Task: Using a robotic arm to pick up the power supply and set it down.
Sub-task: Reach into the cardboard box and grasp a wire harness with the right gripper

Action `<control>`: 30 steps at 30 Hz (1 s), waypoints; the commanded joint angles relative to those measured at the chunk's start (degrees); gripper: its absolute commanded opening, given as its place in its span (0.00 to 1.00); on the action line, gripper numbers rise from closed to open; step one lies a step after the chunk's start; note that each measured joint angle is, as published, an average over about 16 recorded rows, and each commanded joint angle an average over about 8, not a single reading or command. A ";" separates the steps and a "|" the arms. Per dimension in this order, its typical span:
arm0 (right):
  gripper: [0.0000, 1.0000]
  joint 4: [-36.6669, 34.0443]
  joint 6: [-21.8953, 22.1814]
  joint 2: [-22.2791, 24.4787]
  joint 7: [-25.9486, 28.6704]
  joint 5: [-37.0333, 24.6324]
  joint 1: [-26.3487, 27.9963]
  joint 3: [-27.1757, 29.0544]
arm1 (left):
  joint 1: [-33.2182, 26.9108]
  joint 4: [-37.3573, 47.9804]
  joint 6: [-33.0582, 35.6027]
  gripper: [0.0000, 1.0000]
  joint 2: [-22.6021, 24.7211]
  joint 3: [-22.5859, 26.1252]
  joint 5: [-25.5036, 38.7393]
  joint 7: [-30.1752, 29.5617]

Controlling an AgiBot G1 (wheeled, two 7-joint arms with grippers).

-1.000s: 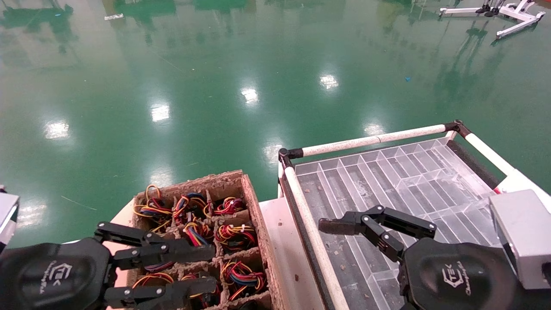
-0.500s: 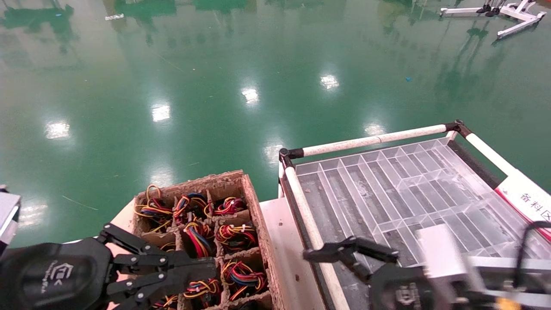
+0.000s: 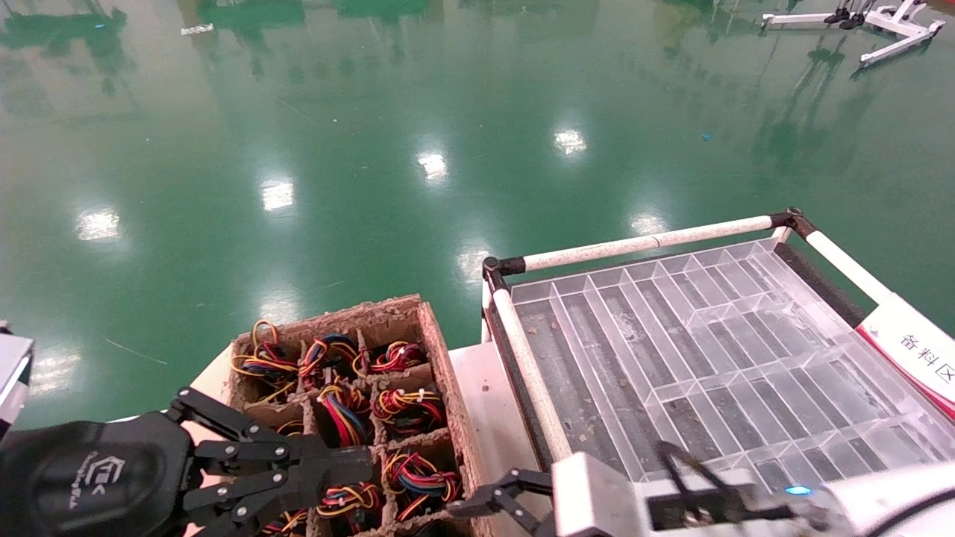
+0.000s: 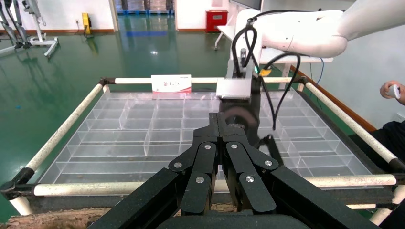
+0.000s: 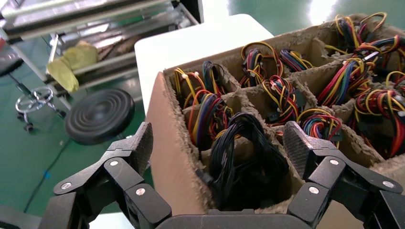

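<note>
Power supply (image 5: 243,157) sitting in the corner cell of the cardboard box (image 3: 440,350), directly between the spread fingers of the right pincer (image 5: 218,140), one finger outside the box wall, the other over the neighbouring cell. No contact visible; right pincer released and holding nothing. In the head view, right pincer low at 6 o'clock, just right of the box's near corner, carried by the white robotic arm (image 4: 305,33) with its looped black cable. Left pincer (image 3: 358,466) at 7 o'clock, hovering above the box, clenched on nothing.

Compared with a second ago: right pincer gone from above the clear divided tray (image 3: 671,335) at 4 o'clock and swung across the rail to the box. Left pincer, spread then, now drawn shut, in much the same spot.

Of the power supply, only a thick bundle of black cord on show, looped and packed into its cell, filling most of it; body underneath hidden, cannot tell its colour or label. Coils of red, yellow and blue wires (image 3: 406,410) filling the cells toward 12 o'clock of it. Box resting on the white tabletop (image 3: 485,403), tray beside it at 3 o'clock.
</note>
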 commanded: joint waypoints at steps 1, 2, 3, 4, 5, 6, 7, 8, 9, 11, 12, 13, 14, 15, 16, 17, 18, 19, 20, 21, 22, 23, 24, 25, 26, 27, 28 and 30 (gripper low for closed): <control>0.00 0.06 0.68 -1.38 0.30 -1.89 0.89 -0.99 | 0.00 0.00 0.00 0.32 0.00 0.00 0.00 0.00; 0.00 0.20 1.00 -1.94 0.57 -2.72 1.31 -1.41 | 0.00 0.00 0.00 0.43 0.00 0.01 0.00 0.00; 0.00 0.36 1.30 -2.47 0.87 -3.54 1.73 -1.81 | 0.00 0.00 0.00 0.54 0.00 0.01 -0.01 0.00; 0.00 0.53 1.56 -2.92 1.21 -4.32 2.12 -2.19 | 0.00 0.00 0.00 0.65 0.00 0.01 -0.01 0.00; 0.00 0.73 1.81 -3.31 1.60 -5.08 2.50 -2.57 | 0.00 0.00 0.00 0.74 0.00 0.01 -0.01 0.01; 0.00 0.96 2.04 -3.67 2.01 -5.85 2.87 -2.93 | 0.00 0.00 -0.01 0.82 -0.01 0.01 -0.01 0.01; 0.00 1.20 2.23 -3.96 2.43 -6.53 3.18 -3.27 | 0.00 0.00 -0.01 0.89 -0.01 0.02 -0.01 0.01; 0.00 1.48 2.42 -4.24 2.88 -7.15 3.45 -3.58 | 0.00 0.00 -0.01 0.96 -0.01 0.02 -0.01 0.01; 0.00 1.76 2.60 -4.50 3.34 -7.71 3.67 -3.87 | 0.00 0.00 -0.01 0.99 -0.01 0.02 -0.01 0.01; 0.00 2.34 2.94 -4.88 4.22 -8.70 4.00 -4.37 | -0.01 0.00 -0.01 1.00 -0.01 0.02 -0.02 0.01; 0.00 2.62 3.13 -5.05 4.66 -9.18 4.12 -4.60 | -0.01 0.00 -0.01 1.00 -0.01 0.02 -0.02 0.01; 0.00 2.89 3.32 -5.18 5.08 -9.62 4.21 -4.80 | -0.01 0.00 -0.01 1.00 -0.01 0.03 -0.02 0.01; 0.00 3.16 3.52 -5.29 5.51 -10.09 4.29 -5.01 | -0.01 0.00 -0.01 1.00 -0.01 0.03 -0.02 0.01; 0.00 3.40 3.74 -5.39 5.95 -10.54 4.36 -5.19 | -0.01 0.00 -0.01 1.00 -0.01 0.03 -0.02 0.02; 0.00 3.62 3.95 -5.44 6.37 -10.96 4.42 -5.36 | -0.01 0.00 -0.01 1.00 -0.01 0.03 -0.02 0.02; 0.00 3.83 4.17 -5.47 6.80 -11.37 4.47 -5.50 | -0.01 0.00 -0.01 1.00 -0.01 0.03 -0.02 0.02; 0.00 4.02 4.39 -5.48 7.21 -11.75 4.52 -5.62 | -0.01 0.00 -0.01 1.00 -0.01 0.04 -0.02 0.02; 0.00 4.21 4.58 -5.47 7.57 -12.09 4.55 -5.72 | -0.01 0.00 -0.02 1.00 -0.02 0.04 -0.03 0.02; 0.00 4.39 4.78 -5.45 7.92 -12.35 4.56 -5.79 | -0.01 0.00 -0.02 1.00 -0.02 0.04 -0.03 0.02; 0.00 4.56 4.96 -5.42 8.23 -12.56 4.56 -5.83 | -0.01 0.00 -0.02 1.00 -0.02 0.04 -0.03 0.02; 0.00 4.70 5.13 -5.39 8.49 -12.65 4.52 -5.83 | -0.01 0.00 -0.02 1.00 -0.02 0.04 -0.03 0.02; 0.00 4.84 5.27 -5.35 8.72 -12.73 4.48 -5.83 | -0.01 0.00 -0.02 1.00 -0.02 0.05 -0.03 0.02; 0.00 4.96 5.38 -5.30 8.92 -12.83 4.45 -5.84 | -0.01 0.00 -0.02 1.00 -0.02 0.05 -0.03 0.02; 0.00 5.07 5.46 -5.27 9.10 -12.93 4.43 -5.86 | -0.01 0.00 -0.02 1.00 -0.02 0.05 -0.03 0.02; 0.00 5.16 5.53 -5.24 9.28 -13.01 4.42 -5.88 | -0.01 0.00 -0.02 1.00 -0.02 0.05 -0.03 0.03; 0.00 5.24 5.58 -5.20 9.45 -13.10 4.41 -5.91 | -0.01 0.00 -0.02 1.00 -0.02 0.05 -0.04 0.03; 0.00 5.32 5.60 -5.15 9.61 -13.22 4.42 -5.95 | -0.01 0.00 -0.02 1.00 -0.02 0.06 -0.04 0.03; 0.00 5.46 5.59 -5.01 10.01 -13.53 4.45 -6.08 | -0.01 0.00 -0.02 1.00 -0.02 0.06 -0.04 0.03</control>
